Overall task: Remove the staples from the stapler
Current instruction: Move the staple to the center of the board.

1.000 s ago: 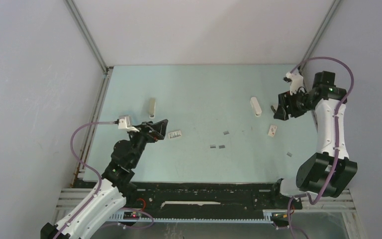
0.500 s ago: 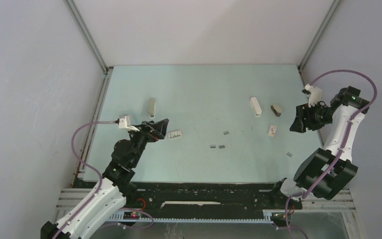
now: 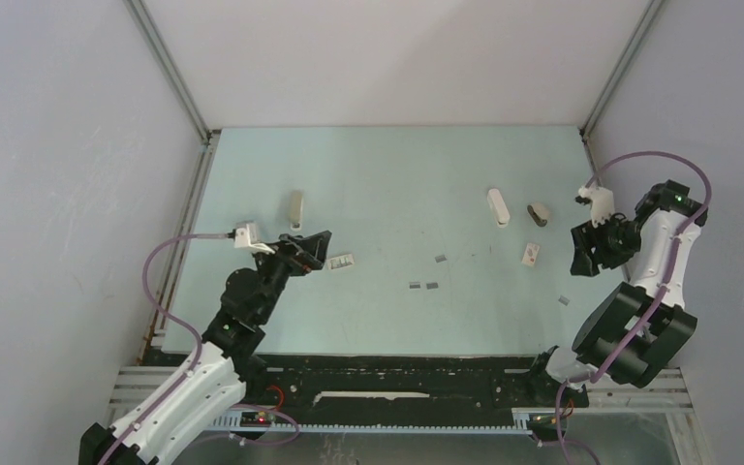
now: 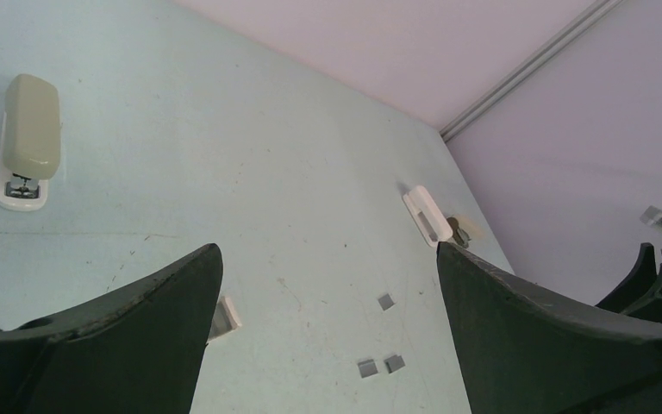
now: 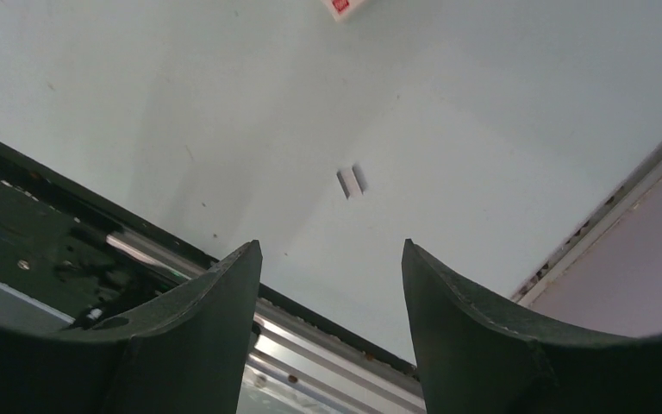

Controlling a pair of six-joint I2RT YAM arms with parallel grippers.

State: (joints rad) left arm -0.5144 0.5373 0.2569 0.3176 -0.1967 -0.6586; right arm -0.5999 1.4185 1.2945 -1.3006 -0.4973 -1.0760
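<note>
The stapler (image 3: 497,206) lies on the table (image 3: 387,174), with loose staples (image 3: 415,286) scattered on the side of it nearer the arms. The right gripper (image 3: 581,260) hangs well apart to the stapler's right, fingers spread and empty. The left gripper (image 3: 318,254), far to its left, is spread wide, holding nothing. Unloading looks nearly finished. The next move is probably to lower the right gripper to the small grey staple strip at the table's front right.
</note>
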